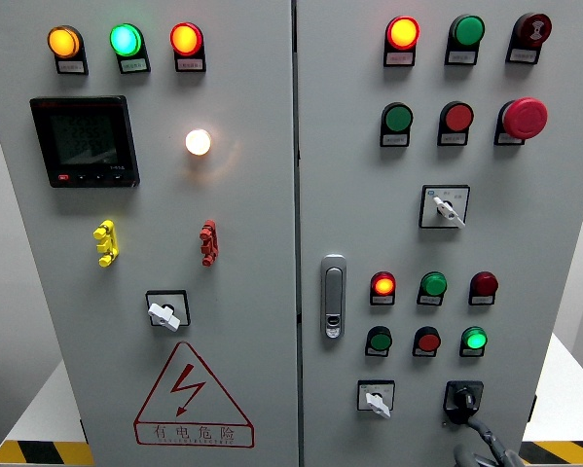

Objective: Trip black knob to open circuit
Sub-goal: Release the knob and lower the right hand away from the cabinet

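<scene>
At lower right of the panel (301, 58), my right hand (478, 443) has fingers clamped on the black knob (463, 397).

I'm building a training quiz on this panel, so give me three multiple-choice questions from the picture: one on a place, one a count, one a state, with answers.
1. Where is the black knob?
A) bottom right of the right door
B) top of the left door
C) beside the door handle

2. How many lamps are in the top row of the left door?
A) two
B) three
C) five

3. The round white lamp is:
A) lit
B) dark
C) covered

Answers:
1 A: it sits right of the white selector, just above the right hand.
2 B: orange, green and red-orange lamps sit side by side.
3 A: it glows, with a halo on the panel.
</scene>
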Available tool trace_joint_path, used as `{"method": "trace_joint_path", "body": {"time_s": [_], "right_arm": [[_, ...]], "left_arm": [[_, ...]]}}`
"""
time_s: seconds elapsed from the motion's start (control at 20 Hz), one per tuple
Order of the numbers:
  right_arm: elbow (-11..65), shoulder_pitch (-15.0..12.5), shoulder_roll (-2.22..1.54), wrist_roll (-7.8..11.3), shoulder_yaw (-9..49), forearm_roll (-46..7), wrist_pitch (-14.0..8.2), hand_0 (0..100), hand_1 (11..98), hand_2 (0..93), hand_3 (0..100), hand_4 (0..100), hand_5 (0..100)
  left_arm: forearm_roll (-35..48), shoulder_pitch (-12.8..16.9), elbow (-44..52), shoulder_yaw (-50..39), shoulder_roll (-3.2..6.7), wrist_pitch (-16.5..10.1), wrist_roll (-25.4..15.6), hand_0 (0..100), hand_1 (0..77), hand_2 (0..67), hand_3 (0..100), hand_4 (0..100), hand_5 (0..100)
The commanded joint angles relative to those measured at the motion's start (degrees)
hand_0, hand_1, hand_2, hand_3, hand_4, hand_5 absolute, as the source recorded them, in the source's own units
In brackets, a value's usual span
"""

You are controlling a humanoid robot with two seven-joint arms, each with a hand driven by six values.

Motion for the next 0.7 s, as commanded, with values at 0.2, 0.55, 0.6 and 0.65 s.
{"method": "trace_joint_path", "body": {"time_s": [0.2,0.55,0.6,0.65], "right_arm": [[0.18,-1.31,-0.38,0.26,0.99,0.00,-0.01,75,45.1,1.2,78,84,94],[2.20,-3.59,-0.29,0.35,1.08,-0.26,-0.09,75,45.2,1.3,78,82,94],[2.38,-3.94,-0.20,0.35,1.08,-0.26,-0.09,75,45.2,1.3,78,82,94],[2.55,-4.55,-0.12,0.35,1.08,-0.44,-0.09,75,45.2,1.3,77,80,94]], "left_arm": [[0.00,0.00,0.00,0.00,-0.02,0.00,0.00,0,3.1,12.9,21,7,2],[0.00,0.00,0.00,0.00,0.07,0.00,0.00,0,3.0,12.9,21,7,2],[0.00,0.00,0.00,0.00,-0.02,0.00,0.00,0,3.0,12.9,21,7,2],[0.00,0.00,0.00,0.00,-0.02,0.00,0.00,0,3.0,12.9,21,7,2]]}}
